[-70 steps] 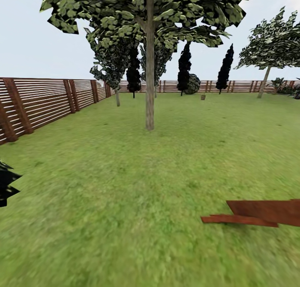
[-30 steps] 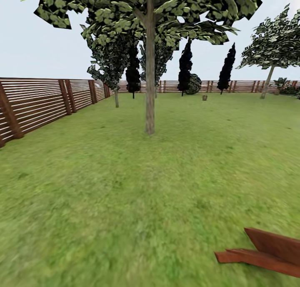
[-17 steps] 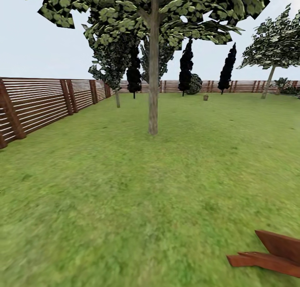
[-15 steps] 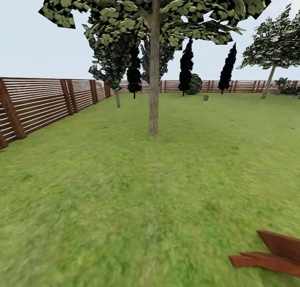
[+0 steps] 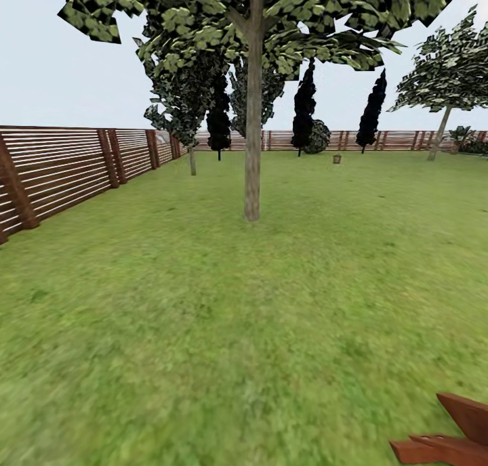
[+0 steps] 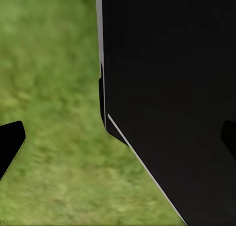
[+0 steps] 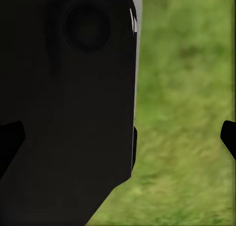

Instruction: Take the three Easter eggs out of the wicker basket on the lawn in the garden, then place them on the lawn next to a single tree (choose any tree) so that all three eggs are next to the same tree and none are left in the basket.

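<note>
wicker basket (image 5: 337, 158): head view, way out back on the lawn (image 5: 203, 303), just a tiny brown thing a bit short of the back fence (image 5: 400, 140). Too small to make out what's in it.
tree (image 5: 252, 147): the closest one, straight grey-brown trunk standing in the grass about mid-picture, leafy crown spreading across the top. Well apart from the basket, which sits farther back and off to the right of the trunk.
other trees: a smaller leafy one (image 5: 190, 100) behind it near the side fence, another with a leaning trunk (image 5: 444, 80) far right by the back fence.
cypresses (image 5: 304, 110): a few dark narrow ones lined up along the back fence, with a round shrub (image 5: 317, 137) just beside one.
side fence (image 5: 61, 168): brown slats running down the left side to the far corner.
wooden planks (image 5: 447, 435): reddish-brown pieces lying on the grass at the bottom right corner, cut off by the edge.
left gripper (image 6: 118, 142): left wrist view, spread wide, its dark fingertips (image 6: 10, 142) sit out at opposite edges of the shot. Hanging over blurry green grass (image 6: 49, 88).
black robot panel (image 6: 167, 88): takes up most of the left wrist shot, right up close.
right gripper (image 7: 119, 140): right wrist view, same deal, wide apart with the fingertips (image 7: 228, 137) out at the two edges, over grass (image 7: 187, 113).
dark robot body (image 7: 69, 103): big black housing with a round recess, covering over half of the right wrist shot.
</note>
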